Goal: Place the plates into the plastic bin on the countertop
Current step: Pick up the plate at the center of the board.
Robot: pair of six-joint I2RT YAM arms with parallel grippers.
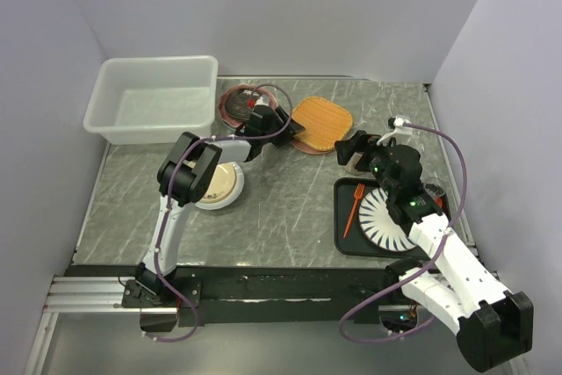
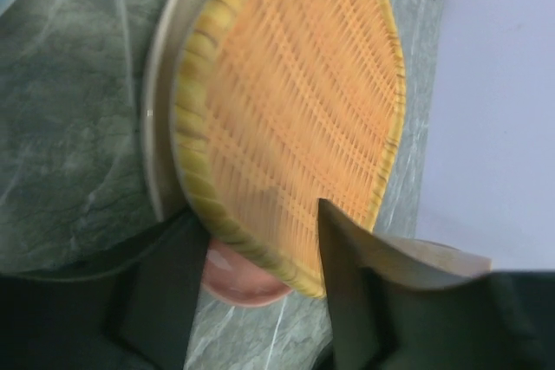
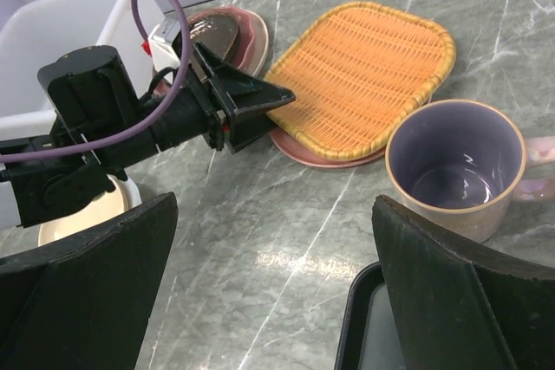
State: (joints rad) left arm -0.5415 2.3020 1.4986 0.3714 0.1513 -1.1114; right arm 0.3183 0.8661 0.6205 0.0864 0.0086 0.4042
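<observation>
Two robot arms work a grey-green countertop [image 1: 281, 208] spread with plates, none yet in the plastic bin [image 1: 132, 132], which stands empty at the far left corner. The left gripper [image 1: 285, 132] is roughly half open and straddles the near edge of the orange plate [image 1: 322, 122]. One of its fingers [image 2: 347, 283] lies over the woven face and the other sits outside the rim, and the wrist view shows no firm hold.

The orange plate rests on a pink plate [image 3: 295, 148] at the back of the counter, just right of a dark brown plate [image 1: 239, 103]. A tan plate [image 1: 224, 186] lies under the left arm. The right gripper [image 1: 356, 151] hangs wide open and empty above a purple mug [image 3: 455, 171], next to the black tray [image 1: 347, 234].

The pick-up looks likely to succeed only if the pinch takes the orange rim alone. The pink plate sits so close beneath that a low finger could catch both. A deeper bite past the rolled edge should stop the broad plate from drooping. It then needs a lift well clear of the brown plate before the swing left, and should be lowered flat into the bin, not dropped.
</observation>
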